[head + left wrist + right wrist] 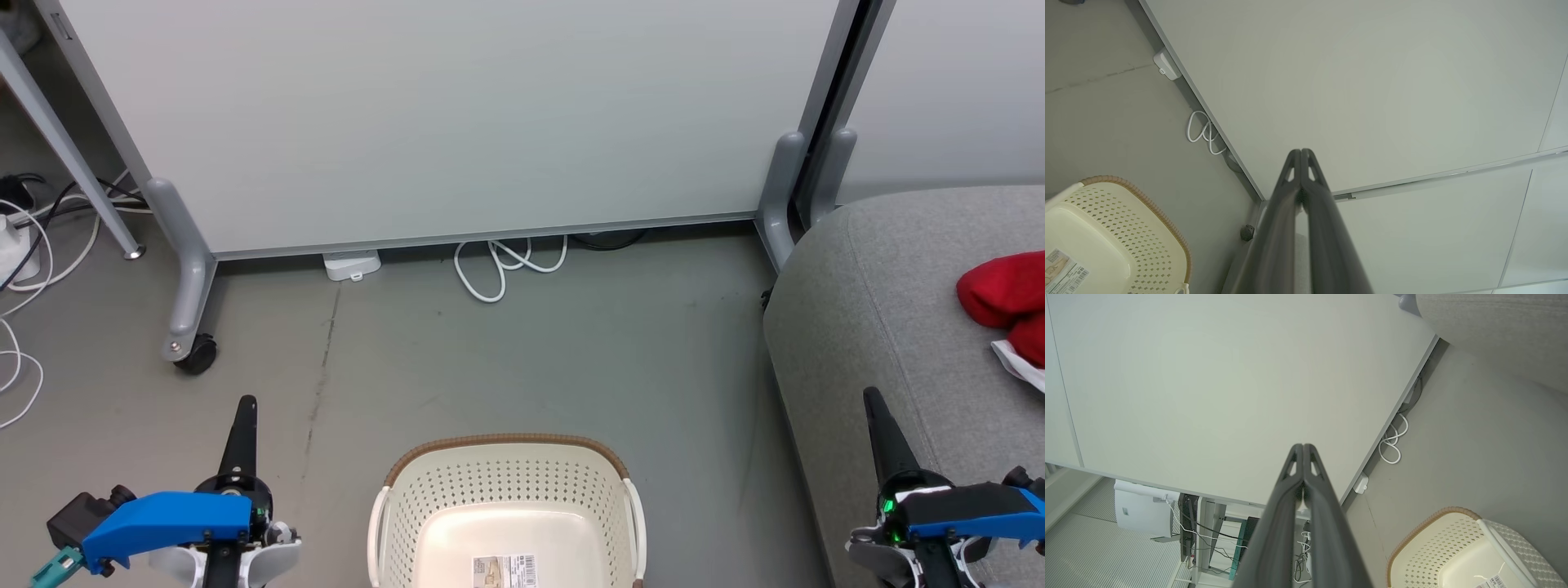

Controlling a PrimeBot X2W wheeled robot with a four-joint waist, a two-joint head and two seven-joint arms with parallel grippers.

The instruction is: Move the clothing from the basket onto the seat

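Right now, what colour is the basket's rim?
Brown. The rim shows best in the head view.

Basket: cream-white, walls w/ rows of small dot holes; rim brown, woven look; handles white; label white w/ black barcode. Clothing: bright red, bit of white trim. Seat: light grey, fine weave. Floor: dull grey, dark crack line. Panel: plain pale grey-green; frame silver-grey. Cable: white. Left claw & right claw: black fingers, blue housings.

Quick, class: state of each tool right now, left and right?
Left tool: closed, holding nothing.
Right tool: closed, holding nothing.
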